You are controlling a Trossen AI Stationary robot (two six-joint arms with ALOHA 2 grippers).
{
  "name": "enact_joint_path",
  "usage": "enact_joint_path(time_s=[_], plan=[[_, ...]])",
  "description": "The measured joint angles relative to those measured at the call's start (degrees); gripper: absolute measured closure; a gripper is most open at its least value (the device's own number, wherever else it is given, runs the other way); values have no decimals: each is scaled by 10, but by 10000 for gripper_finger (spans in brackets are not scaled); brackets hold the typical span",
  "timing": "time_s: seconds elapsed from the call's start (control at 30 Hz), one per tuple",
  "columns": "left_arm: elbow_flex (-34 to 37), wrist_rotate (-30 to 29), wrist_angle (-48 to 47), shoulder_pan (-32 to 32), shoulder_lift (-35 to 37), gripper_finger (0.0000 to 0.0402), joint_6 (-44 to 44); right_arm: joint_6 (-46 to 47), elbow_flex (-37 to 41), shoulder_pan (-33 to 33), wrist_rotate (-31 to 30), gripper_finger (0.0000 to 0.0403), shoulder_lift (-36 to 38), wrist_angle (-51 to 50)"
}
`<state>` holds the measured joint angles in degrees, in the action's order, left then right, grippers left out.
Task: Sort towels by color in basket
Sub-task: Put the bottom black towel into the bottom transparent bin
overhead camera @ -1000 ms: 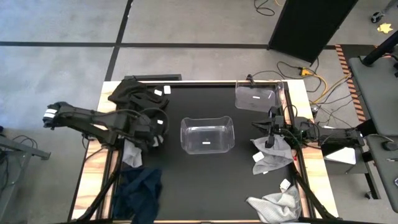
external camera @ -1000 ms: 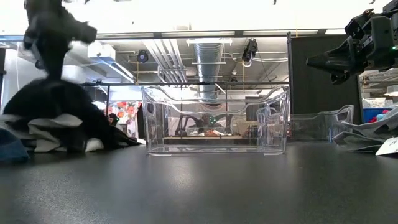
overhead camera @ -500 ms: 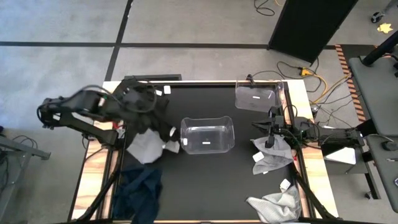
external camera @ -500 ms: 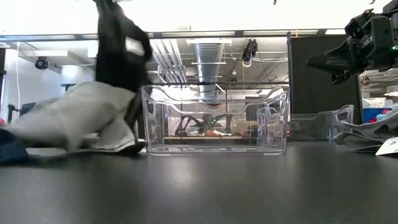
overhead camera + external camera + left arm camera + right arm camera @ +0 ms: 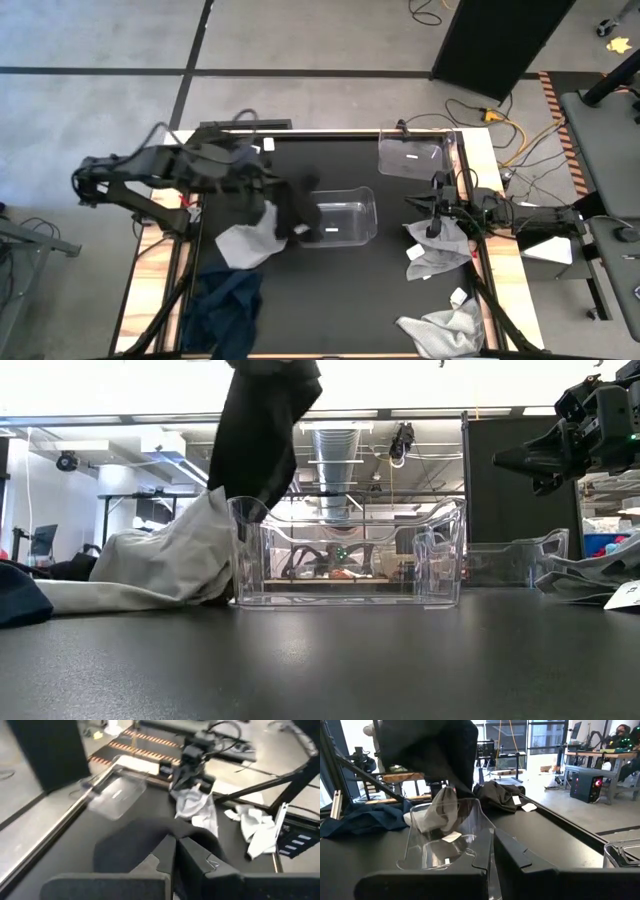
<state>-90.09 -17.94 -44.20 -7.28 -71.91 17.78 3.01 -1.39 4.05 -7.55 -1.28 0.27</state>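
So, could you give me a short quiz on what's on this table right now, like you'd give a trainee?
1. True or false: the left tool holds a black towel over the middle bin's edge.
2. Which towel lies on the table just left of the middle bin? A) navy B) light grey towel C) none
3. How many clear bins are on the table, counting the far bin?

Key: 1 true; 2 B; 3 two.

Black panel on floor; cables beside table.
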Motion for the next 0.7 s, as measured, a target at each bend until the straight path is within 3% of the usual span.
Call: enact_joint_path(time_s=[0.17, 0.43, 0.7], plan=[[-68, 36, 46, 9, -54, 402, -57, 0, 0, 0, 0, 390, 0, 0], [-257, 52, 5, 14, -129, 402, -98, 0, 0, 0, 0, 390, 0, 0], [-382, 54, -12, 19, -192, 402, -121, 0, 0, 0, 0, 390, 0, 0]])
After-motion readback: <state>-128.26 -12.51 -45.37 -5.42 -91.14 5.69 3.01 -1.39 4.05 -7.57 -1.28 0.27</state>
